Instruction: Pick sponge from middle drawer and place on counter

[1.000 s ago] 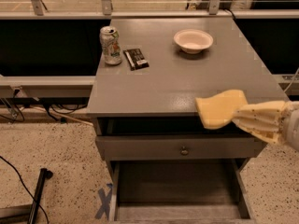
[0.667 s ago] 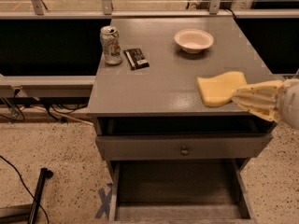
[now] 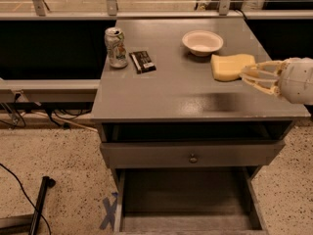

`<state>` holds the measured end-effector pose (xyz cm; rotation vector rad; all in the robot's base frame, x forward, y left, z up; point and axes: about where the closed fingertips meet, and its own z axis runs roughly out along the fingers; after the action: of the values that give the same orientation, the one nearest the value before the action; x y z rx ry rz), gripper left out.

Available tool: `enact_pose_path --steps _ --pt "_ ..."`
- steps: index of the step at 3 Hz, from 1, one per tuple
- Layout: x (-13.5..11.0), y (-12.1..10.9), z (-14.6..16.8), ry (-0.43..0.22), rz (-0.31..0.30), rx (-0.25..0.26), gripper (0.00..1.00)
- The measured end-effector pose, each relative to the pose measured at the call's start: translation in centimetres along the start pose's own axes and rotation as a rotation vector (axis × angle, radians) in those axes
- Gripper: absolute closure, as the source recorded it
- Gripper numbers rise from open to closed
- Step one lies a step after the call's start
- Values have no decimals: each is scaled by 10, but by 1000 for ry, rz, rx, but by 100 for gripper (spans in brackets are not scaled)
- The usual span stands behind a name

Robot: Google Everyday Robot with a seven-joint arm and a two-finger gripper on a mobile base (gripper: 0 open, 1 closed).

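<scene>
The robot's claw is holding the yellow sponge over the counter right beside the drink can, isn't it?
Not the can. The camera view shows the gripper holding the sponge over the counter beside the bowl; the can stands at the far left.

Counter (image 3: 186, 97) — can (image 3: 116, 47), bar (image 3: 143, 61), bowl (image 3: 202, 42) — tool (image 3: 246, 73), sponge (image 3: 230, 66) right
</scene>
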<state>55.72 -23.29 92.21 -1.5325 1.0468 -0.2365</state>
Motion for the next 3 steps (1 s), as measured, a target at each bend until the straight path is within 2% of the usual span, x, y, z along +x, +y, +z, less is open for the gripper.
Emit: enact_pose_path --steps 1,2,3 --pt "39 -1 16 57 77 -1 100" --pt "64 8 22 99 139 -26 85" --pt "63 8 24 96 142 -29 62"
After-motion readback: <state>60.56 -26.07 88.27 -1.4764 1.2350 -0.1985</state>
